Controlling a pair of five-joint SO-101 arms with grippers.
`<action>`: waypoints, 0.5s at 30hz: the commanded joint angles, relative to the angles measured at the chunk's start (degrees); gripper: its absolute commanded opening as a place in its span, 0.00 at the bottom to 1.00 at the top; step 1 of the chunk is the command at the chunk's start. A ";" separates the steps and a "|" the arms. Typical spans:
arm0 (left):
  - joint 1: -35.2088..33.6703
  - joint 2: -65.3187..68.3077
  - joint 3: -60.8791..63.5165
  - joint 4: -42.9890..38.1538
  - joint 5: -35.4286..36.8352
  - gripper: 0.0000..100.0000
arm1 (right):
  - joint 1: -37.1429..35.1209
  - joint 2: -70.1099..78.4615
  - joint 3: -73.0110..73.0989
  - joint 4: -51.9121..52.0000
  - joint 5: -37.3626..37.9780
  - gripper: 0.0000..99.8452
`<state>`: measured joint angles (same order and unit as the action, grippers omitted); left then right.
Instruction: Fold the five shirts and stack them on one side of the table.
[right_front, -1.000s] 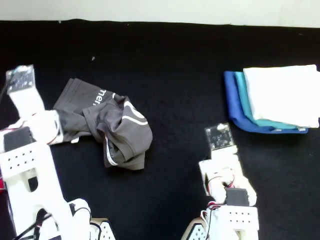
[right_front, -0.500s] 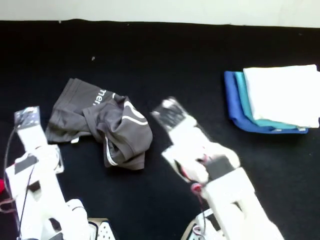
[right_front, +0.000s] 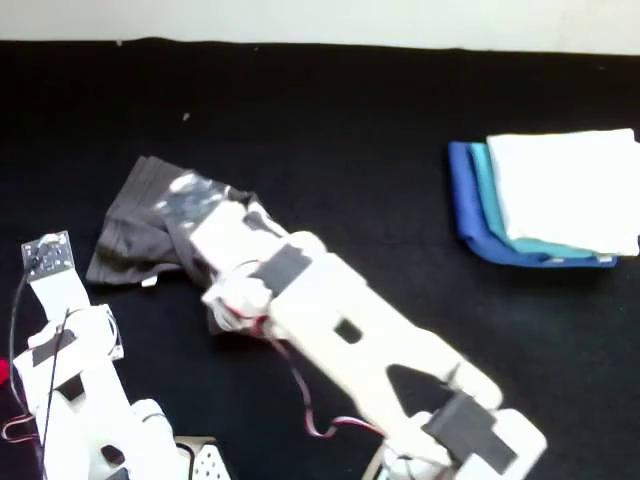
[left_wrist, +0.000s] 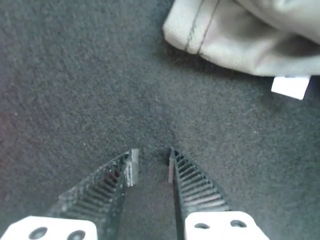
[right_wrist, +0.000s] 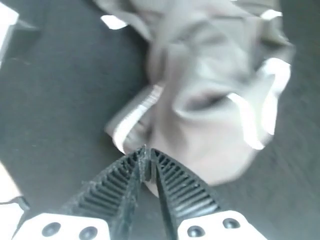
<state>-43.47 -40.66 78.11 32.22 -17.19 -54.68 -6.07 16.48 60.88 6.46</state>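
over on the left half of the black table, the crumpled grey shirt lies unfolded, well apart from the folded stack at the right edge. the right gripper sits at the shirt's hem with its jaws pressed together; whether cloth is pinched, i cannot tell. the left gripper rests on bare table near a shirt corner, jaws slightly parted. looks like the spreading step; next, each needs a firm edge hold to pull it flat.

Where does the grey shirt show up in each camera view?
High view: grey shirt left of centre on the table, partly under the right arm.
Left wrist view: shirt ahead of the left gripper, apart from it.
Right wrist view: shirt just past the right gripper.
Shared landmark: its white tag.
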 joint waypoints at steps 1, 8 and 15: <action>1.36 -0.66 0.13 -1.05 -0.62 0.12 | -0.57 8.66 -5.85 -0.22 -0.44 0.01; 1.45 -0.66 0.22 -1.14 -0.62 0.12 | 20.88 25.98 -15.43 -0.22 -0.35 0.01; 1.63 -0.66 0.22 -1.14 -0.62 0.12 | 42.24 33.01 -30.29 0.22 -0.35 0.01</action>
<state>-43.30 -40.75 78.29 31.87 -17.19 -19.96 27.25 -7.78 60.79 6.37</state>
